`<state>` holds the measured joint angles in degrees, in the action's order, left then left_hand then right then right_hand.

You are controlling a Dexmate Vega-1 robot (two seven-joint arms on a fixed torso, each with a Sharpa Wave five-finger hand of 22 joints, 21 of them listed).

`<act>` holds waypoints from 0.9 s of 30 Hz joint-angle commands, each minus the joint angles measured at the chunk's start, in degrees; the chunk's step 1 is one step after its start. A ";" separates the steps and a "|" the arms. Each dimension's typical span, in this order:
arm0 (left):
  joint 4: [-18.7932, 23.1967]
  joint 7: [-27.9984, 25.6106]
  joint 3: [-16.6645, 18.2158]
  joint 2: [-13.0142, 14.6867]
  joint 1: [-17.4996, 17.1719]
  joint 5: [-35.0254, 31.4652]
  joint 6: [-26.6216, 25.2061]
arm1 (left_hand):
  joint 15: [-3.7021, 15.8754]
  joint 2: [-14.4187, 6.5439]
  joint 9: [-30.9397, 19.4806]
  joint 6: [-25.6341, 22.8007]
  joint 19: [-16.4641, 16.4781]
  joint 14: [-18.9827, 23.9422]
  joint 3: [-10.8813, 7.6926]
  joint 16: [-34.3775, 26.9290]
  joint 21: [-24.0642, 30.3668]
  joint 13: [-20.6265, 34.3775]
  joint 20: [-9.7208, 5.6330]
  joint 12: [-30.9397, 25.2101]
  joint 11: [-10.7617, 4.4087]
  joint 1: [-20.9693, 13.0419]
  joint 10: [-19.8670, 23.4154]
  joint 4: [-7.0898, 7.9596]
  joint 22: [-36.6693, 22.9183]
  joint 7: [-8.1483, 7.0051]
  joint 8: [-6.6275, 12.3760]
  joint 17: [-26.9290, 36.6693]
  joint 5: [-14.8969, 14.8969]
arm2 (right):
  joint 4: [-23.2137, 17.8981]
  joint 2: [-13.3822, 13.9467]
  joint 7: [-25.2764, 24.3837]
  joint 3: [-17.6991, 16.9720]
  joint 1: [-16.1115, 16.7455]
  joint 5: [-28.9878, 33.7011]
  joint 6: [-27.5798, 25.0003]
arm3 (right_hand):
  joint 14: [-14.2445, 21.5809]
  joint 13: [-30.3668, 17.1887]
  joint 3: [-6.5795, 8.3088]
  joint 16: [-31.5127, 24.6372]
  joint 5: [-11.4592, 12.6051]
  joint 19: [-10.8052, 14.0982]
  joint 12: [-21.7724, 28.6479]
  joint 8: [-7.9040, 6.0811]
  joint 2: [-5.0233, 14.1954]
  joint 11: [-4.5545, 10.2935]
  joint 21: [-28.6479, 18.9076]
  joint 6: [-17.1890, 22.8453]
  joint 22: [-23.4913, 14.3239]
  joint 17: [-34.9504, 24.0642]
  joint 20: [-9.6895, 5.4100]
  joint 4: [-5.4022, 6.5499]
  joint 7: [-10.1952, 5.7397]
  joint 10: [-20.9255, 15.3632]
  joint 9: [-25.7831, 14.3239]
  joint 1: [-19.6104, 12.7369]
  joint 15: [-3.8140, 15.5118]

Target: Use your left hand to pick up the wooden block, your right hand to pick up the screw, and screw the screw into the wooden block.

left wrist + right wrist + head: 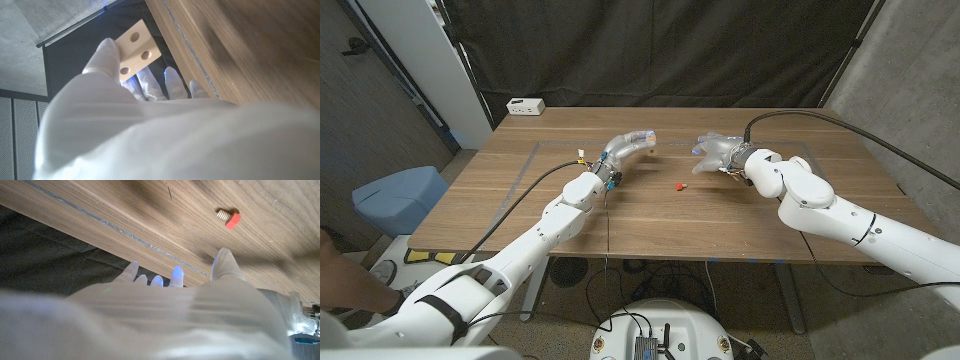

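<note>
My left hand (625,150) is raised over the middle of the table and grips the pale wooden block (645,134). In the left wrist view the block (136,49) shows three round holes and sits between the thumb and the fingers of that hand (125,125). The screw (680,186), small with a red head, lies on the table between the two hands and nearer the front. My right hand (717,150) hovers behind and to the right of it, fingers spread, holding nothing. The right wrist view shows the screw (229,218) lying on the wood beyond that hand (175,310).
A white power strip (526,106) lies at the table's back left corner. A blue chair (395,195) stands off the table's left side. A thin tape line (523,167) runs across the left part of the wooden table (770,215).
</note>
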<state>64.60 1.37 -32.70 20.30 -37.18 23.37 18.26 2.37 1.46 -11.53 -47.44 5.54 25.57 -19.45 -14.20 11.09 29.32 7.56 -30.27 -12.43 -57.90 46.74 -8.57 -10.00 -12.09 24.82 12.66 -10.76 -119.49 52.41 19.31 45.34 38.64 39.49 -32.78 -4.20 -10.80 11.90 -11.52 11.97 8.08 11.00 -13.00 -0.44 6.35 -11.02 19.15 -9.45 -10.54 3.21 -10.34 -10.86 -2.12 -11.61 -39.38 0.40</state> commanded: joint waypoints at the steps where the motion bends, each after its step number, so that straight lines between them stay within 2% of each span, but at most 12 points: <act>1: -1.08 0.86 0.29 -0.04 0.32 1.06 -0.27 | 6.58 -0.93 -0.41 -3.44 0.19 0.44 0.23 -0.42 0.22 1.00 -0.14 -0.57 -0.34 -0.61 1.02 0.22 -0.18 1.57 1.08 0.34 -0.39 | 0.85 -1.15 3.25 -0.20 -0.07 4.53 3.42 | -0.08 -0.19 0.42 -0.06 -0.33 0.49 -0.16 -0.36 -0.10 0.18 -0.04 0.54 -0.15 -0.22 0.14 0.00 -0.15 0.45 -0.12 -0.78 -0.28; 27: -6.81 3.86 -0.05 -1.42 2.78 1.90 1.05 | 6.46 -1.25 -0.43 -3.24 0.25 0.29 0.61 -0.54 0.26 1.15 -0.05 -0.13 -0.33 -0.51 0.89 0.33 -0.22 1.56 0.97 0.63 -0.47 | 5.12 -4.74 5.88 0.39 -0.68 12.32 12.68 | 1.04 -0.28 1.74 -0.35 -0.64 2.29 -0.18 -0.98 -1.50 0.39 -0.30 1.06 -0.15 -0.34 0.84 -0.22 -0.19 0.71 -0.66 -4.09 -0.52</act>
<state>59.94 4.21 -32.34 19.52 -35.53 25.20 18.99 2.37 1.47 -11.53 -47.44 5.54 25.56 -18.76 -14.42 11.09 29.32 7.57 -30.05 -12.30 -57.91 46.87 -8.44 -10.00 -12.09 24.82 13.20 -10.82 -116.15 49.16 24.46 45.33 38.23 48.84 -23.91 -3.58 -10.79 13.00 -11.52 11.63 9.76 11.01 -13.44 -1.73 6.66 -11.02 19.97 -9.45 -10.70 3.98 -10.52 -11.06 -1.82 -12.05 -42.35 -0.21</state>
